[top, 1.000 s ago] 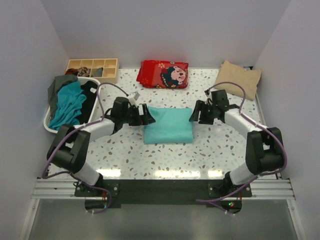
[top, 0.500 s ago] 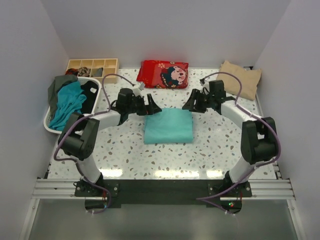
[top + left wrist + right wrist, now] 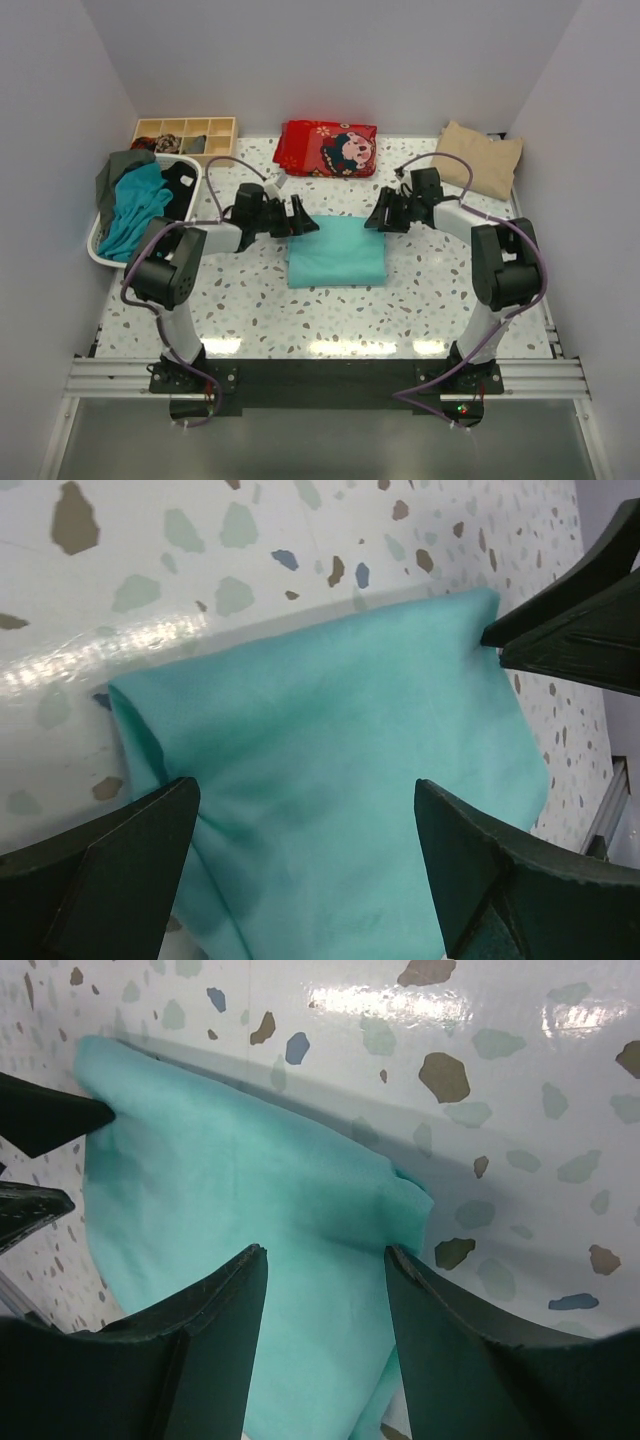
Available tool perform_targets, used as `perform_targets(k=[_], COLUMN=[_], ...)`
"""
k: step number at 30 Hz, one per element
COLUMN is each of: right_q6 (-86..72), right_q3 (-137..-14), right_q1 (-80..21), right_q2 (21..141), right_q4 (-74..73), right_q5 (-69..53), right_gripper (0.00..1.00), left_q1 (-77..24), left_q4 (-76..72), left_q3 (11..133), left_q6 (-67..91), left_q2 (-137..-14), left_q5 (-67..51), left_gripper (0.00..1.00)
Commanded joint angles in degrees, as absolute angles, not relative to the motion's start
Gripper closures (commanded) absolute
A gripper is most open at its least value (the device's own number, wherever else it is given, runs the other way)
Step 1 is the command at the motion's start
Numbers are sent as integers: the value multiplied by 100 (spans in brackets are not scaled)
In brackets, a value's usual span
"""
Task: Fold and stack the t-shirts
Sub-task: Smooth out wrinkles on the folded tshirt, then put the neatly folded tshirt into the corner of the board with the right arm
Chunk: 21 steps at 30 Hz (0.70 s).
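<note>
A light turquoise t-shirt (image 3: 338, 255) lies folded into a rectangle at the table's middle. My left gripper (image 3: 305, 222) is open at the shirt's far left corner, its jaws spread wide over the cloth (image 3: 330, 730) in the left wrist view (image 3: 305, 785). My right gripper (image 3: 375, 220) is open at the far right corner, its jaws either side of the cloth's corner fold (image 3: 220, 1160) in the right wrist view (image 3: 325, 1250). Neither holds anything. A beige cushion lies at the back right. Teal (image 3: 135, 208), black (image 3: 180, 190) and grey-green (image 3: 120, 168) tees lie crumpled in a white basket (image 3: 97, 255).
A red cartoon-print pouch (image 3: 326, 148) lies at the back centre. A wooden compartment tray (image 3: 185, 138) stands at the back left behind the basket. Walls close in the table on the left, back and right.
Both grippers have moved from the shirt's side edges toward the back, then settled at its two far corners. The shirt has not moved.
</note>
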<state>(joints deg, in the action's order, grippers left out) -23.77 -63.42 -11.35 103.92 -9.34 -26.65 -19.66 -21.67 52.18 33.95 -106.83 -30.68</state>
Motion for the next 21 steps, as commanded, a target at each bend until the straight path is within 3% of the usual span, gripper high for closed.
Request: perform_targets(k=[1,9,15,21], right_q6=[-2092,-1978,-1688,-1670], right_q3=[-6583,-6767,-6996,-6664], right_q1=[-1151,-1151,-1125,-1107], right_q2=[10634,10398,9809,9545], right_q4=[-967,-914,-1739,-2206], right_q5=[-2347,-2338,-1873,-2206], right_gripper=[45,40,33,30], left_q1=[-1863,-1863,-1889,-2135], left_q4=[-1750,-1582,-914,-852], left_q3=[5106,5010,5037,4553], left_q6=[2866,2733,2628,2645], left_q2=[-10152,-9722,-9176,-8939], left_q5=[-2347,-1767,-1590,-1635], left_gripper=[6,5,4,4])
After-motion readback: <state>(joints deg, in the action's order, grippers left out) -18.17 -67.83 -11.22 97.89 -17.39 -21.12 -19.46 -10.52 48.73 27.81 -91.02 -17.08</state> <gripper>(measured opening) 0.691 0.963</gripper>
